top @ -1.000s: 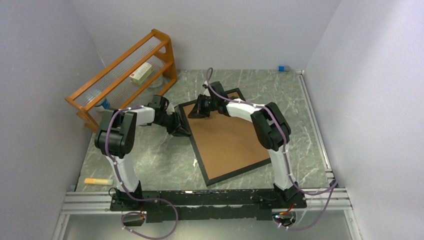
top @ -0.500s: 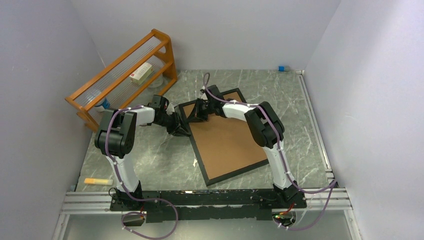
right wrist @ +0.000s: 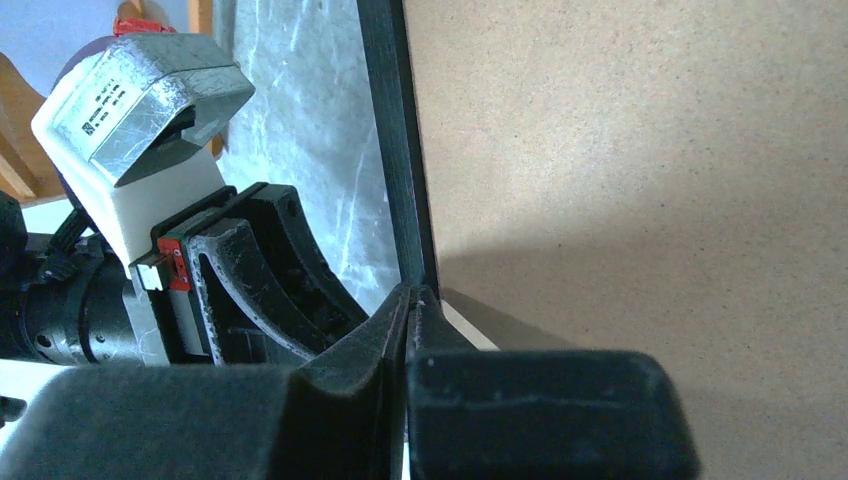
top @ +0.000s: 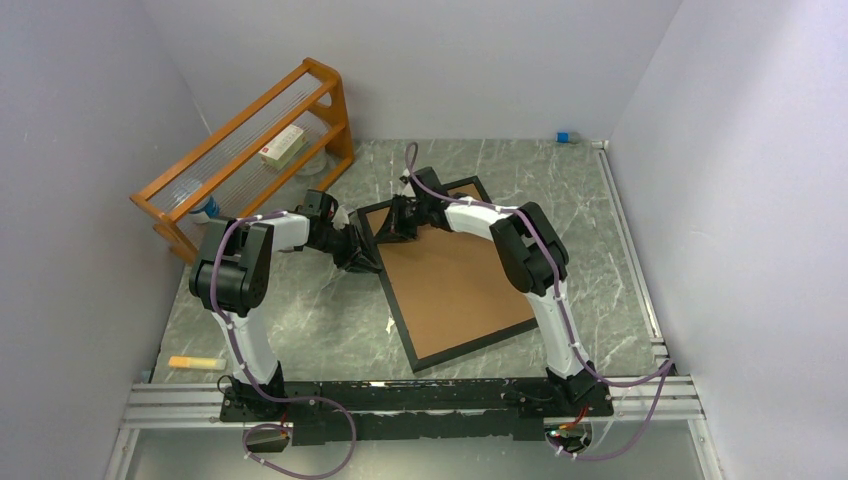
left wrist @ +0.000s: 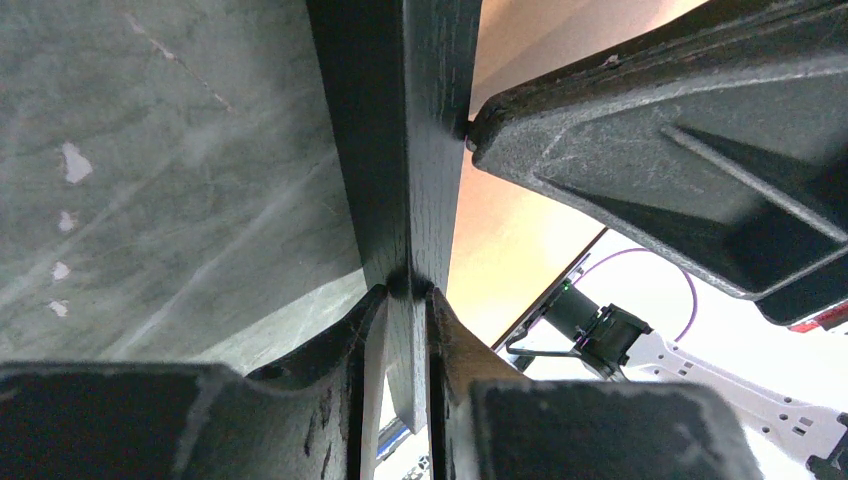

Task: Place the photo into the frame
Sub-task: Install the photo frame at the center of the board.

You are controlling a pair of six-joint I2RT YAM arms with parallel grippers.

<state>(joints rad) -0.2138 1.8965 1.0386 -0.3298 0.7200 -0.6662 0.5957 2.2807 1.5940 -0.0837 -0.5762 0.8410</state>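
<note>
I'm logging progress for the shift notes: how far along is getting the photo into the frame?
Looks done: the frame lies face down with the brown backing board in it; no photo shows, so it may be underneath. In hand: the left gripper clamps the frame's left rail; the shut right gripper touches that rail's inner edge. Probably left: securing the back, letting go.

Board (top: 455, 290) apparently in frame (top: 478, 343), rack (top: 245, 140) far-left.

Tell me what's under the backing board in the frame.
Only the brown backing board shows, sitting inside the black frame. Whatever lies beneath it, photo included, is covered; no print shows in any view.
</note>
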